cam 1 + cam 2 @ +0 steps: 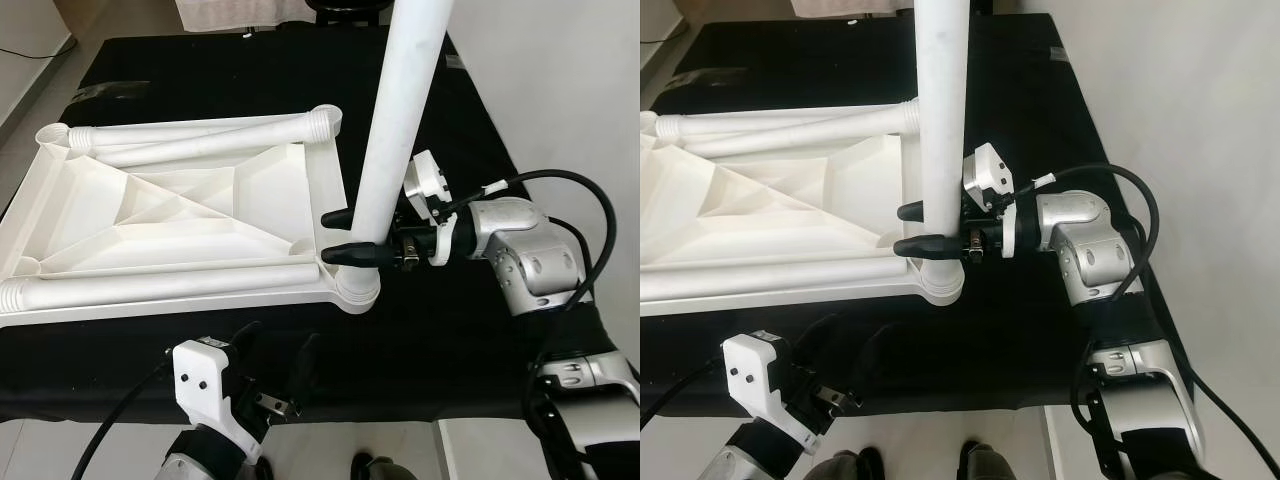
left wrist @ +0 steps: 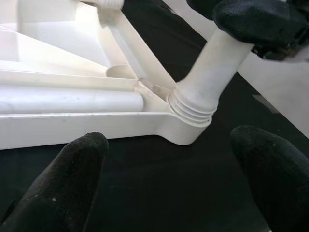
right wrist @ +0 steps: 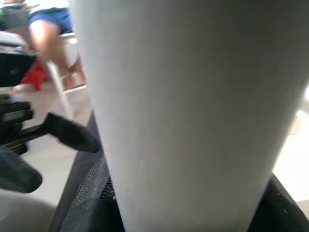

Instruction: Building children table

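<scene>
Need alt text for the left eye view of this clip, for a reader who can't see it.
The right claw grips a white table leg standing upright in the near right corner socket of an upturned white tabletop on a black cloth. Loose legs lie on the tabletop, and the left claw hovers open near the cloth's front edge.

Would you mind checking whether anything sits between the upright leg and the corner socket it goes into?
Nothing visible does: the upright leg, clamped by the right gripper, already stands in the corner socket of the tabletop.
</scene>
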`<state>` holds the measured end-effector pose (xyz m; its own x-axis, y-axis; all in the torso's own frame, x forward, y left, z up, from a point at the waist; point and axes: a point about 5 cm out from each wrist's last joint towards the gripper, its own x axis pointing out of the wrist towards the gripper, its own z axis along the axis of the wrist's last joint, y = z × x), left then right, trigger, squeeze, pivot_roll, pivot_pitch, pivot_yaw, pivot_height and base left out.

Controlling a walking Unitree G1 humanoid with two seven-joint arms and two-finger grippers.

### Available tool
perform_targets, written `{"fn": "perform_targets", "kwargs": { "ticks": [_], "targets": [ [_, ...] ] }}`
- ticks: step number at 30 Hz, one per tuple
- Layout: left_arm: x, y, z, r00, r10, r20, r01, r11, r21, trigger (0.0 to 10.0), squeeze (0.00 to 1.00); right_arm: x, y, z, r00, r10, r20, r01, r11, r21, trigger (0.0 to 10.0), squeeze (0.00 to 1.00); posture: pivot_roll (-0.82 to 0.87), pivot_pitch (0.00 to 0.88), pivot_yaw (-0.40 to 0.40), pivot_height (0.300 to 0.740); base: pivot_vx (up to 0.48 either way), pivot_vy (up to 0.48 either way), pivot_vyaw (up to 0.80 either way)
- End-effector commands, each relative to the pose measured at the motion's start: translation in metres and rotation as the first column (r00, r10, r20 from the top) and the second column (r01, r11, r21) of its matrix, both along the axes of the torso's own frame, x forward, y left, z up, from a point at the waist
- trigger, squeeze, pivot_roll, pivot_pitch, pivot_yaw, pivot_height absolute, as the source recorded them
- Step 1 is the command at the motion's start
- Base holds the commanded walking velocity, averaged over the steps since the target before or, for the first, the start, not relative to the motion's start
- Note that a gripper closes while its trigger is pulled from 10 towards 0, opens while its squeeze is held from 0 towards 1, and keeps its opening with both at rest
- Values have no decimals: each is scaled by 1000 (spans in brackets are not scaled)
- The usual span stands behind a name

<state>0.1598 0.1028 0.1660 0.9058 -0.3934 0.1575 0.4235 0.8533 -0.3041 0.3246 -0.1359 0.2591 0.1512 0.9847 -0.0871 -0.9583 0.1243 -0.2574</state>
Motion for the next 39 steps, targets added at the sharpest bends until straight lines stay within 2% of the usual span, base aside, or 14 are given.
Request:
{"fn": "perform_targets", "kwargs": {
  "ticks": [1,5,6,7,8,10,18,19,20,21,32,33,34,39],
  "targets": [
    [-1,0,-4,1000,10,-21,-10,1000,-3,10000,0,-1,-2,-9,998,-58,-31,58,998,12,0,0,-15,253,-29,740,0,0,0],
    [-2,1,-4,1000,8,-22,-8,1000,-3,10000,0,-1,8,-33,919,-379,-105,385,922,44,0,0,-23,262,-34,740,0,0,0],
    [-2,2,-4,1000,7,-23,-7,1000,-1,10000,0,-1,7,-48,732,-670,-121,677,736,14,0,0,-29,264,-30,740,0,0,0],
    [-2,2,-4,1000,7,-23,-7,1000,-1,10000,0,-1,7,-48,732,-670,-121,677,736,14,0,0,-29,264,-30,740,0,0,0],
    [-2,3,-4,1000,7,-23,-7,1000,0,10000,0,-4,0,-57,540,-834,-117,839,544,-11,0,0,-29,264,-30,740,0,0,0],
    [-1,3,-5,1000,5,-25,-5,1000,0,10000,0,-24,12,-66,494,-866,-78,869,496,4,0,0,-38,263,-16,740,0,0,0],
    [1,2,-7,1000,1,-26,-1,1000,0,10000,0,-11,28,-68,581,-805,-121,812,583,20,0,0,-37,242,-18,740,0,0,0],
    [1,3,-7,1000,4,-24,-4,1000,-1,10000,0,-11,34,-63,611,-774,-165,790,611,57,10000,0,-37,241,-18,740,0,0,0],
    [1,3,-7,1000,4,-24,-4,1000,-1,10000,0,-11,34,-63,611,-774,-165,790,611,57,10000,0,-37,241,-18,740,0,0,0],
    [1,3,-7,1000,6,-24,-6,1000,-2,10000,0,-14,43,-57,647,-732,-215,760,643,97,10000,1000,-34,236,-19,740,0,0,0],
    [2,2,-7,1000,3,-23,-4,1000,-5,10000,0,-28,74,-17,939,-291,-183,328,916,231,10000,1000,-27,233,-19,740,0,0,0],
    [2,1,-6,1000,4,-22,-5,1000,-6,10000,0,-28,70,-14,969,-202,-143,229,952,202,10000,647,-23,235,-19,740,0,0,0],
    [2,1,-6,1000,6,-22,-6,1000,-7,10000,0,-25,63,-13,985,-133,-111,150,976,158,10000,0,-23,237,-20,740,0,0,0],
    [0,0,-5,1000,6,-21,-6,1000,-9,10000,0,-7,42,-10,996,-17,-90,23,997,69,10000,0,-17,240,-22,740,0,0,0]
  ]
}}
